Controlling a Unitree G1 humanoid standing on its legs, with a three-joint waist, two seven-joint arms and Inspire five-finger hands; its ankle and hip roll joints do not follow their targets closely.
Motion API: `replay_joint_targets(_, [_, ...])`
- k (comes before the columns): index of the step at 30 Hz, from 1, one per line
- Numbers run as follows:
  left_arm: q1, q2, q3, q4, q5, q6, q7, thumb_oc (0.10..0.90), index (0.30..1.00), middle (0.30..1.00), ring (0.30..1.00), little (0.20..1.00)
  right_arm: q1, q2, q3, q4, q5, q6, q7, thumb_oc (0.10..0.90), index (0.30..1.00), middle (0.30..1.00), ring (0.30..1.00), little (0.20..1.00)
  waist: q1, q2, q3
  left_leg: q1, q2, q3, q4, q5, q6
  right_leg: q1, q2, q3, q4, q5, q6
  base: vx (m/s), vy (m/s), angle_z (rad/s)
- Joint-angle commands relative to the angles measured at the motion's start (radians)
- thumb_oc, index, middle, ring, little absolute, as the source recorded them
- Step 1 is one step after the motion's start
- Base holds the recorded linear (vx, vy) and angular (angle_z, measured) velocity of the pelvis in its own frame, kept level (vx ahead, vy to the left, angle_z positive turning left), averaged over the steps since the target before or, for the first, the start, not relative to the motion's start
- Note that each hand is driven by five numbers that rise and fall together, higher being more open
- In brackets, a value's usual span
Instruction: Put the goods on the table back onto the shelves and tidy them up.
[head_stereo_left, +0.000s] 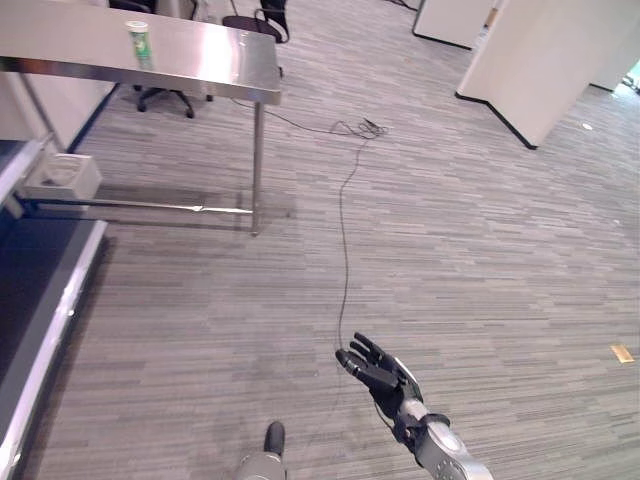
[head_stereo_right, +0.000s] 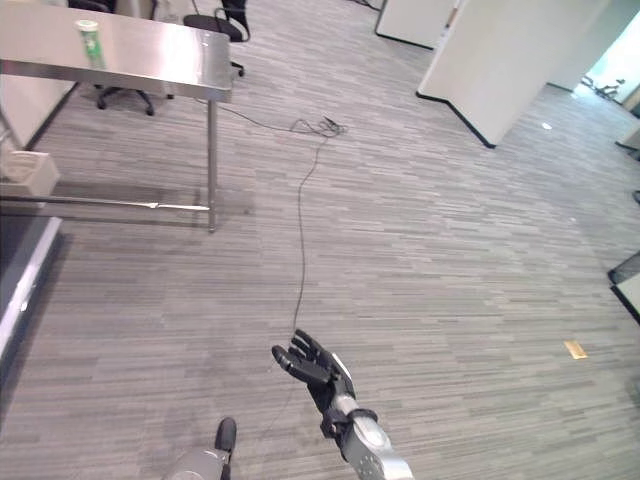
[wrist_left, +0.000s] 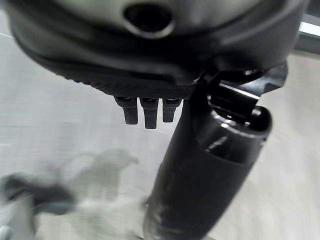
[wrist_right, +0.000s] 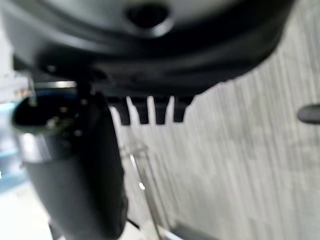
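Observation:
A green and white can (head_stereo_left: 139, 43) stands upright near the far left of a steel table (head_stereo_left: 205, 58), well away from both hands. My right hand (head_stereo_left: 385, 375) hangs low over the floor with straight fingers and holds nothing. In the right wrist view its thumb (wrist_right: 75, 170) sticks out with nothing in the hand. My left hand (head_stereo_left: 273, 438) is outside both eye views. The left wrist view has its fingers (wrist_left: 149, 111) straight beside the thumb (wrist_left: 210, 170), empty too.
A dark blue shelf board with a metal edge (head_stereo_left: 45, 330) runs along the left. A white box (head_stereo_left: 62, 177) sits beside the table's leg. Office chairs (head_stereo_left: 162, 97) stand behind the table. White partition walls (head_stereo_left: 540, 60) rise at the back right. Grey floor lies between.

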Motion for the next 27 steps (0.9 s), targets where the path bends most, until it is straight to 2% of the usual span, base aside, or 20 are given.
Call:
replay_joint_targets(1, [-0.065, 0.051, -0.053, -0.008, 0.066, -0.037, 0.030, 0.800, 0.900, 0.900, 0.900, 0.900, -0.100, -0.007, -0.090, -0.098, 0.009, -0.088, 0.030, 0.800, 0.900, 0.900, 0.900, 0.900, -0.017, 0.040, -0.019, 0.054, 0.030, -0.050, -0.076, 0.000, -0.110, 0.018, 0.010, 0.041, -0.407, 0.077, -0.007, 0.46, 0.104, 0.34])
replay_joint_targets(2, [-0.078, 0.050, -0.066, -0.001, 0.079, -0.039, 0.027, 0.800, 0.900, 0.900, 0.900, 0.900, -0.095, -0.009, -0.095, -0.105, 0.004, -0.089, 0.030, 0.800, 0.900, 0.900, 0.900, 0.900, -0.041, 0.037, -0.010, 0.078, 0.018, -0.085, -0.074, -0.008, -0.119, -0.022, 0.049, 0.049, -0.521, 0.057, -0.024, 0.50, 0.034, 0.54])
replay_joint_targets(5, [-0.106, 0.034, -0.088, 0.002, 0.093, -0.036, 0.014, 0.800, 0.900, 0.900, 0.900, 0.900, -0.076, -0.021, -0.109, -0.114, 0.000, -0.101, 0.009, 0.800, 0.900, 0.900, 0.900, 0.900, -0.081, 0.021, -0.004, 0.149, 0.013, -0.164, -0.081, -0.062, -0.161, -0.043, 0.059, 0.072, -0.919, 0.051, -0.028, 0.46, -0.040, 1.12])
replay_joint_targets(6, [-0.122, 0.027, -0.091, 0.007, 0.100, -0.036, 0.018, 0.800, 0.900, 0.900, 0.900, 0.900, -0.071, -0.021, -0.112, -0.116, -0.016, -0.096, -0.002, 0.800, 0.900, 0.900, 0.900, 0.900, -0.097, 0.024, -0.006, 0.164, 0.015, -0.192, -0.080, -0.081, -0.166, -0.064, 0.056, 0.106, -0.975, 0.073, -0.019, 0.46, -0.023, 1.78])
replay_joint_targets(7, [-0.135, 0.022, -0.092, 0.016, 0.108, -0.035, 0.019, 0.800, 0.900, 0.900, 0.900, 0.900, -0.062, -0.023, -0.117, -0.125, -0.026, -0.094, -0.001, 0.800, 0.900, 0.900, 0.900, 0.900, -0.110, 0.026, -0.009, 0.181, 0.018, -0.215, -0.075, -0.102, -0.167, -0.088, 0.051, 0.139, -0.995, 0.093, -0.009, 0.42, -0.001, 1.70])
replay_joint_targets(9, [-0.147, 0.007, -0.117, 0.028, 0.144, -0.041, 0.021, 0.800, 0.900, 0.900, 0.900, 0.900, -0.039, -0.039, -0.121, -0.119, -0.045, -0.087, 0.011, 0.800, 0.900, 0.900, 0.900, 0.900, -0.139, 0.015, -0.028, 0.232, 0.007, -0.269, -0.034, -0.158, -0.166, -0.086, 0.056, 0.185, -0.969, 0.113, -0.014, 0.60, -0.022, 1.20])
replay_joint_targets(11, [-0.131, -0.008, -0.138, 0.022, 0.164, -0.040, 0.006, 0.800, 0.900, 0.900, 0.900, 0.900, -0.034, -0.056, -0.138, -0.110, -0.053, -0.083, 0.011, 0.800, 0.900, 0.900, 0.900, 0.900, -0.158, 0.025, -0.051, 0.229, 0.011, -0.273, 0.045, -0.161, -0.185, -0.042, 0.063, 0.158, -0.997, 0.112, -0.027, 0.43, -0.020, 1.55])
replay_joint_targets(12, [-0.131, -0.008, -0.138, 0.022, 0.164, -0.040, 0.006, 0.800, 0.900, 0.900, 0.900, 0.900, -0.034, -0.056, -0.138, -0.110, -0.053, -0.083, 0.011, 0.800, 0.900, 0.900, 0.900, 0.900, -0.158, 0.025, -0.051, 0.228, 0.011, -0.273, 0.045, -0.161, -0.185, -0.042, 0.063, 0.158, -0.997, 0.112, -0.027, 0.26, -0.033, 1.50])
replay_joint_targets(13, [-0.126, -0.006, -0.168, -0.015, 0.188, -0.046, 0.000, 0.800, 0.900, 0.900, 0.900, 0.900, -0.036, -0.088, -0.149, -0.123, -0.054, -0.085, 0.021, 0.800, 0.900, 0.900, 0.900, 0.900, -0.154, 0.024, -0.054, 0.182, 0.022, -0.237, 0.169, -0.133, -0.215, 0.007, 0.061, 0.126, -1.032, 0.112, -0.035, 0.13, -0.023, 0.91])
replay_joint_targets(14, [-0.126, -0.006, -0.168, -0.016, 0.188, -0.046, 0.000, 0.800, 0.900, 0.900, 0.900, 0.900, -0.036, -0.088, -0.150, -0.123, -0.054, -0.085, 0.021, 0.800, 0.900, 0.900, 0.900, 0.900, -0.155, 0.025, -0.054, 0.178, 0.023, -0.239, 0.177, -0.137, -0.215, 0.007, 0.062, 0.124, -1.034, 0.113, -0.035, 0.18, -0.024, 0.48])
replay_joint_targets(15, [-0.126, -0.001, -0.176, -0.032, 0.190, -0.047, 0.002, 0.800, 0.900, 0.900, 0.900, 0.900, -0.046, -0.106, -0.152, -0.132, -0.054, -0.088, 0.022, 0.800, 0.900, 0.900, 0.900, 0.900, -0.153, 0.018, -0.049, 0.128, 0.035, -0.201, 0.262, -0.121, -0.228, 0.027, 0.055, 0.109, -1.049, 0.114, -0.038, 0.10, 0.004, 0.24])
replay_joint_targets(17, [-0.129, 0.012, -0.178, -0.055, 0.195, -0.046, 0.003, 0.800, 0.900, 0.900, 0.900, 0.900, -0.062, -0.125, -0.147, -0.151, -0.058, -0.086, 0.023, 0.800, 0.900, 0.900, 0.900, 0.900, -0.139, -0.003, -0.034, 0.039, 0.080, -0.123, 0.377, -0.115, -0.227, 0.059, 0.041, 0.088, -1.065, 0.102, -0.050, 0.16, 0.012, 0.12])
replay_joint_targets(18, [-0.132, 0.009, -0.175, -0.053, 0.205, -0.043, 0.000, 0.800, 0.900, 0.900, 0.900, 0.900, -0.068, -0.136, -0.149, -0.159, -0.069, -0.085, 0.021, 0.800, 0.900, 0.900, 0.900, 0.900, -0.138, -0.023, -0.026, 0.008, 0.167, -0.022, 0.361, -0.126, -0.209, 0.076, 0.021, 0.066, -1.073, 0.086, -0.047, 0.12, 0.018, 0.01])
replay_joint_targets(19, [-0.131, 0.008, -0.175, -0.053, 0.205, -0.043, 0.000, 0.800, 0.900, 0.900, 0.900, 0.900, -0.067, -0.137, -0.149, -0.159, -0.069, -0.085, 0.021, 0.800, 0.900, 0.900, 0.900, 0.900, -0.131, -0.017, -0.021, 0.014, 0.174, -0.017, 0.368, -0.135, -0.210, 0.082, 0.027, 0.071, -1.074, 0.086, -0.048, 0.15, 0.082, 0.10])
replay_joint_targets(20, [-0.129, 0.005, -0.174, -0.051, 0.213, -0.041, -0.002, 0.800, 0.900, 0.900, 0.900, 0.900, -0.067, -0.146, -0.149, -0.166, -0.074, -0.085, 0.024, 0.800, 0.900, 0.900, 0.900, 0.900, -0.127, -0.022, -0.018, 0.012, 0.206, 0.013, 0.323, -0.139, -0.209, 0.095, 0.016, 0.064, -1.079, 0.075, -0.043, 0.18, 0.213, 0.17])
replay_joint_targets(21, [-0.120, 0.004, -0.173, -0.050, 0.228, -0.044, -0.002, 0.800, 0.900, 0.900, 0.900, 0.900, -0.066, -0.161, -0.151, -0.176, -0.085, -0.083, 0.032, 0.800, 0.900, 0.900, 0.900, 0.900, -0.121, -0.016, -0.022, 0.005, 0.237, 0.026, 0.212, -0.120, -0.224, 0.105, 0.003, 0.061, -1.081, 0.055, -0.038, 0.18, 0.211, 0.12])
replay_joint_targets(22, [-0.119, 0.004, -0.173, -0.050, 0.228, -0.044, -0.002, 0.800, 0.900, 0.900, 0.900, 0.900, -0.066, -0.161, -0.151, -0.176, -0.085, -0.083, 0.032, 0.800, 0.900, 0.900, 0.900, 0.900, -0.121, -0.017, -0.021, 0.007, 0.236, 0.027, 0.209, -0.119, -0.224, 0.106, 0.003, 0.061, -1.081, 0.054, -0.038, 0.18, 0.267, 0.00])
replay_joint_targets(23, [-0.116, 0.003, -0.177, -0.050, 0.234, -0.044, -0.004, 0.800, 0.900, 0.900, 0.900, 0.900, -0.075, -0.169, -0.149, -0.180, -0.089, -0.083, 0.037, 0.800, 0.900, 0.900, 0.900, 0.900, -0.115, -0.007, -0.023, -0.007, 0.259, 0.013, 0.147, -0.075, -0.244, 0.111, 0.000, 0.063, -1.079, 0.042, -0.036, 0.12, 0.219, -0.07])
replay_joint_targets(25, [-0.111, 0.004, -0.194, -0.056, 0.250, -0.044, -0.003, 0.800, 0.900, 0.900, 0.900, 0.900, -0.088, -0.177, -0.144, -0.184, -0.088, -0.085, 0.036, 0.800, 0.900, 0.900, 0.900, 0.900, -0.106, 0.023, -0.022, -0.035, 0.331, -0.026, 0.023, 0.054, -0.288, 0.125, 0.001, 0.071, -1.067, 0.006, -0.036, 0.20, 0.347, -0.01])
replay_joint_targets(27, [-0.115, 0.007, -0.211, -0.062, 0.252, -0.048, -0.002, 0.800, 0.900, 0.900, 0.900, 0.900, -0.107, -0.179, -0.139, -0.188, -0.090, -0.089, 0.030, 0.800, 0.900, 0.900, 0.900, 0.900, -0.096, 0.040, -0.017, -0.088, 0.389, -0.069, -0.063, 0.117, -0.306, 0.147, -0.012, 0.083, -1.052, -0.031, -0.029, 0.27, 0.466, 0.03])
